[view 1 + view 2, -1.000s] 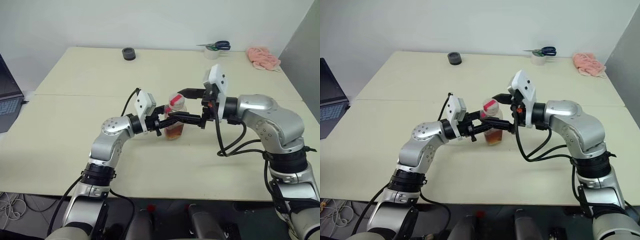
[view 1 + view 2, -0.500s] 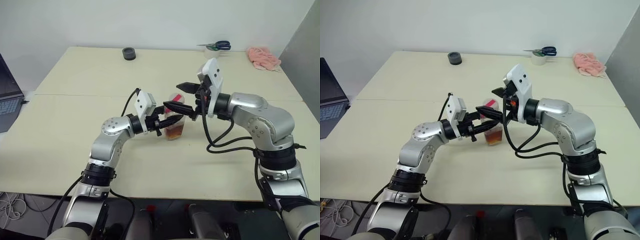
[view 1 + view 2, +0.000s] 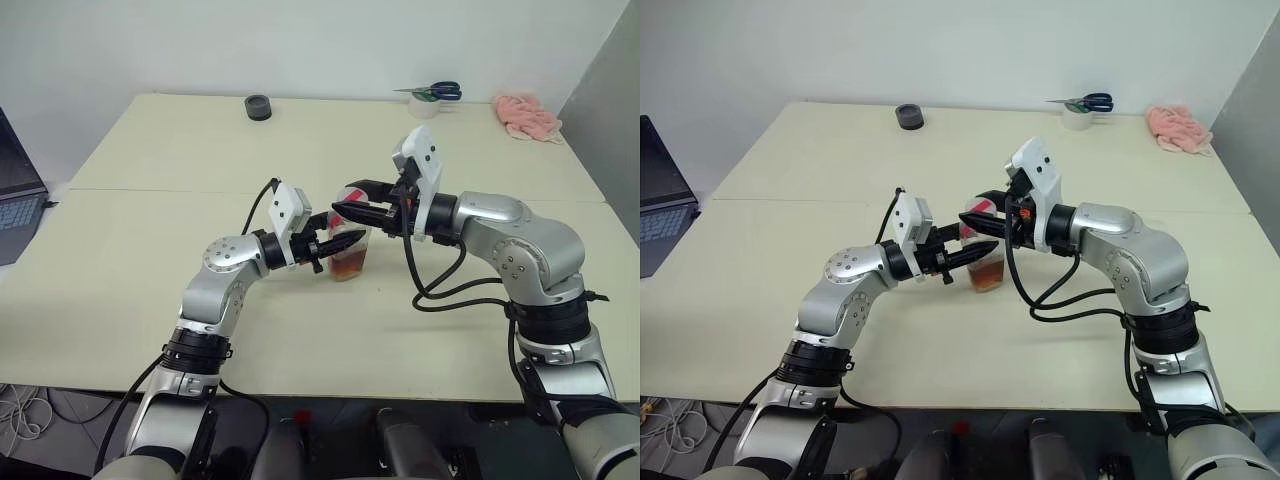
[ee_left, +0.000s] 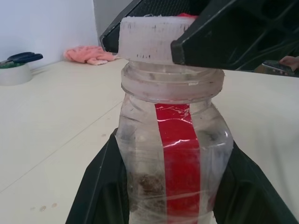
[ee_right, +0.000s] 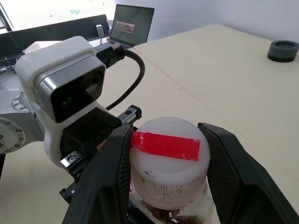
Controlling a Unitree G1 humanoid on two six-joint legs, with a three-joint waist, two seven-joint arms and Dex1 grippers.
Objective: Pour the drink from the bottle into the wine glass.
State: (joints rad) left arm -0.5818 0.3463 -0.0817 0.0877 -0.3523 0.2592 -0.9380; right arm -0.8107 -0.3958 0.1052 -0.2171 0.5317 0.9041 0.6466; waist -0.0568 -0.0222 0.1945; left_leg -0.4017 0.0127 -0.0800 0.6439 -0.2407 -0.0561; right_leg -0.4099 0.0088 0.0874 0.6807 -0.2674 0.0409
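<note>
Bottle [image 3: 349, 250] stands mid-table [image 3: 150, 300], far from every edge with bare room around, left gripper [image 3: 345, 240] squeezing its body while right gripper [image 5: 163, 175] fingers hug its cap [image 5: 164, 161].

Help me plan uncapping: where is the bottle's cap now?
In the head views the cap sits on the bottle at mid-table, between the right gripper's fingers.

Looking like an office or lab: plain white wall [image 3: 300, 40], large beige table [image 3: 150, 160], laptop [image 3: 15, 200] sitting beyond its left edge, scissors [image 3: 440, 91] lying near the far edge.
</note>
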